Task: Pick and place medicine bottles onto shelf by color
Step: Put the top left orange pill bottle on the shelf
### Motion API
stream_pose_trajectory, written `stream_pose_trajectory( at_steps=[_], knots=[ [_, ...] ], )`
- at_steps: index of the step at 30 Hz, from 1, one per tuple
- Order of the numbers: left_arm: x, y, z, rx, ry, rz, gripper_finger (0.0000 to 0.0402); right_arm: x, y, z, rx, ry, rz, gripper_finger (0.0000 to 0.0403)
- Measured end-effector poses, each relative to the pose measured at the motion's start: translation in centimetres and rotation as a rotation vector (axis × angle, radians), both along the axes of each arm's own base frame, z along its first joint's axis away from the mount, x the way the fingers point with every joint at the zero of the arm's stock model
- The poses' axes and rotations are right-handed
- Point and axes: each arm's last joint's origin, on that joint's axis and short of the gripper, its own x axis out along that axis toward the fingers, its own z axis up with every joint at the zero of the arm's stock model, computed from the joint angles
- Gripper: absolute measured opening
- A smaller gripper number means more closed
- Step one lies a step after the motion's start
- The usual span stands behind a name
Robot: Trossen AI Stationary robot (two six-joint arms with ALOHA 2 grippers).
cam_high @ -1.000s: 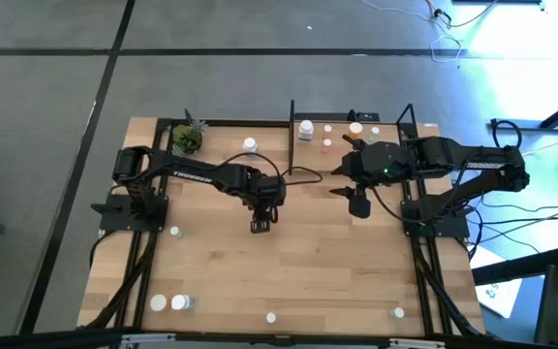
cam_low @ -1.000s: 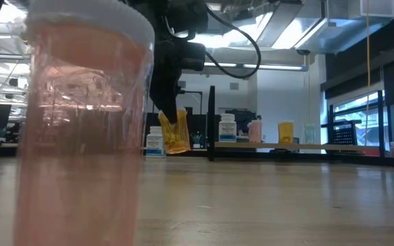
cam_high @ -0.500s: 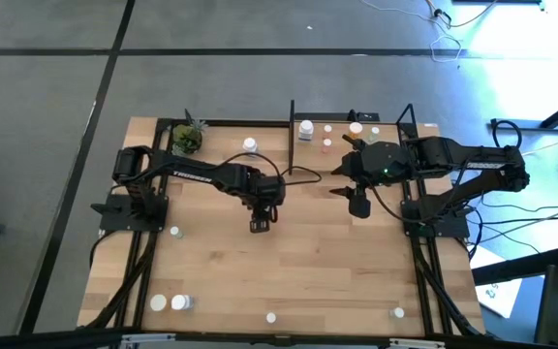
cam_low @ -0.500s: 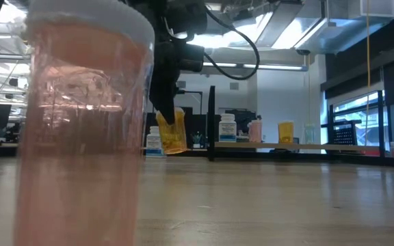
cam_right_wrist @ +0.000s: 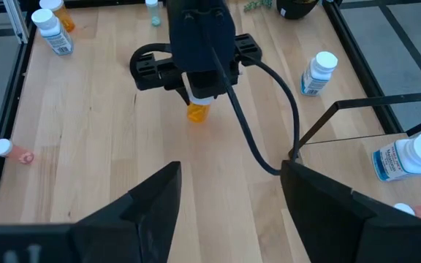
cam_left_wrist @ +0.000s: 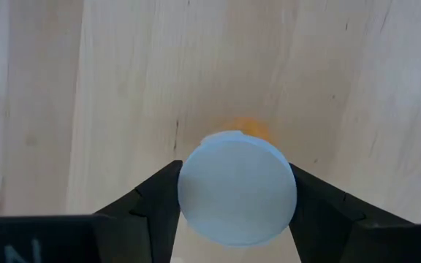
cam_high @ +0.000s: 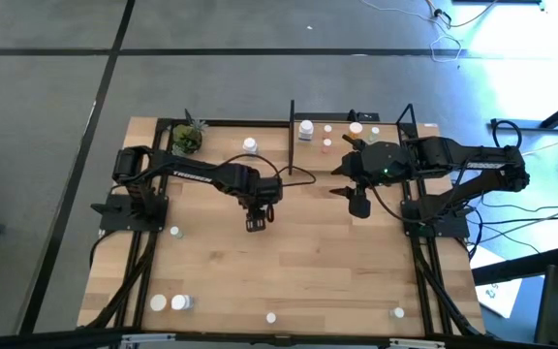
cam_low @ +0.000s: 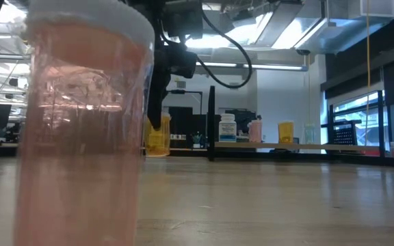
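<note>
- Now, the left gripper (cam_high: 257, 221) clamped an orange bottle (cam_right_wrist: 198, 111) at mid-frame above the wooden tabletop (cam_high: 308, 271).
- Right gripper (cam_high: 358, 206) hung wide, empty.
- Grey floor (cam_high: 46, 107) surrounded the table.

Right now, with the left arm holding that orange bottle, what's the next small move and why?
Probably carry it toward the shelf. The left end effector is shut on the orange bottle at its white cap, held above the tabletop mid-table, while another orange bottle stands on the shelf. The right end effector waits open.
</note>
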Motion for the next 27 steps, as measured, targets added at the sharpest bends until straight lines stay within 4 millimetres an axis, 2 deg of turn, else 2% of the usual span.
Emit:
stream_pose_trajectory(
  at_steps=[10, 27],
  knots=[
    [0.5, 0.0, -1.2, -0.011, 0.021, 0.004, 0.0198, 0.0, 0.0, 0.0, 0.000, -0.003, 0.000, 0.0236],
    [0.6, 0.0, -1.4, -0.026, 0.019, 0.028, 0.0209, 0.1, 0.0, 0.1, 0.001, -0.008, 0.000, 0.0236]
  ],
)
